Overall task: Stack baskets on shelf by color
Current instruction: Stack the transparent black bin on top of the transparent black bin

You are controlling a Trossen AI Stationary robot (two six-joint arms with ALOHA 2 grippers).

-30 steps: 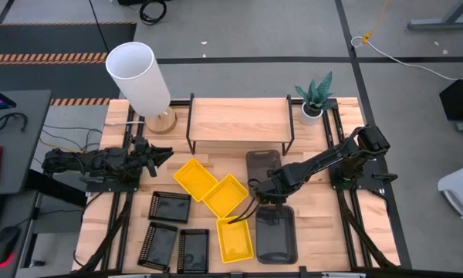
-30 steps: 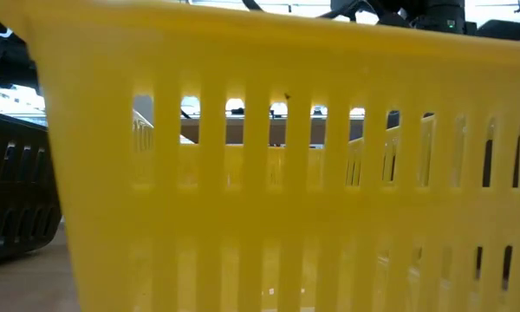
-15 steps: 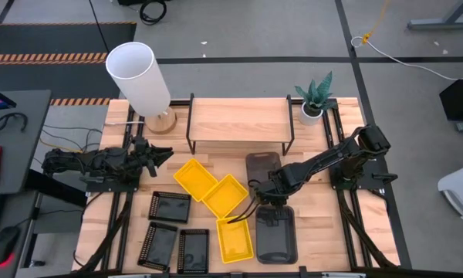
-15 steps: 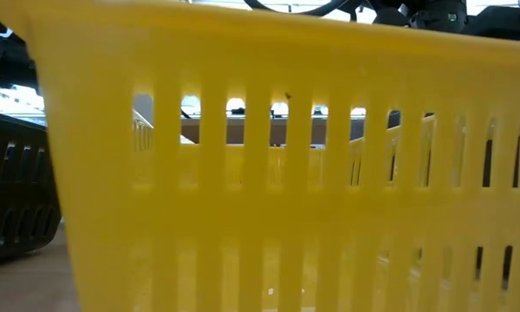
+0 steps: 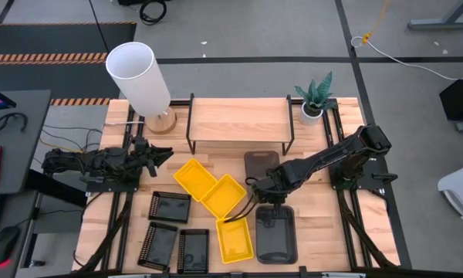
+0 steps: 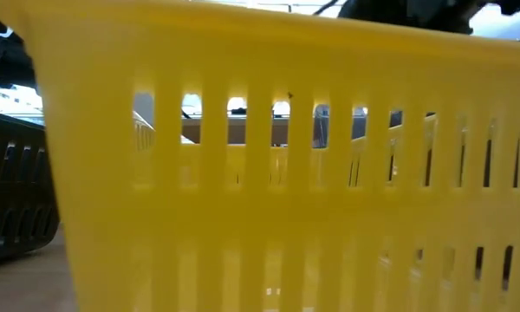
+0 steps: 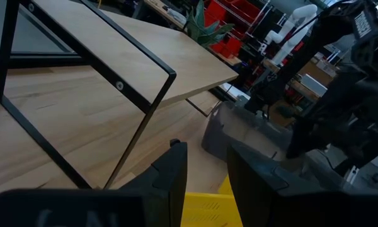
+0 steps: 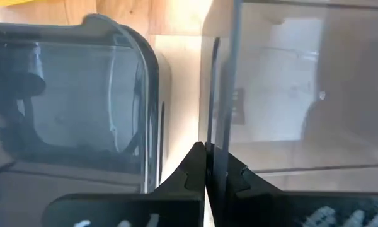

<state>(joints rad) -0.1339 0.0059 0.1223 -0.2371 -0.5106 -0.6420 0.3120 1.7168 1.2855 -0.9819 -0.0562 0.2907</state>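
My right gripper (image 5: 254, 188) is shut on a smoky-grey basket (image 5: 261, 164) just in front of the shelf (image 5: 239, 120). A second grey basket (image 5: 276, 233) lies nearer, and it also shows in the right wrist view (image 8: 69, 107). Three yellow baskets (image 5: 194, 177) (image 5: 225, 194) (image 5: 234, 239) lie mid-table, and the nearest one fills the low view (image 6: 269, 217). Three black baskets (image 5: 170, 206) (image 5: 159, 245) (image 5: 193, 250) lie at the near left. My left gripper (image 5: 166, 154) waits open at the table's left; its wrist view shows its fingers (image 7: 205, 183) apart. My right gripper pinches the grey basket's thin side wall (image 8: 219, 120) between its two fingers, at the basket's near end. The fingers point nearly straight down. The wall stands edge-on between the pads. I cannot tell whether the basket is clear of the table.
A white lamp (image 5: 139, 77) stands at the far left and a potted plant (image 5: 315, 96) at the far right, on either side of the shelf. Bare wood lies under the shelf and along the table's right side (image 5: 316, 224).
My right gripper has risen a little, staying shut on the grey basket, which has shifted with it.
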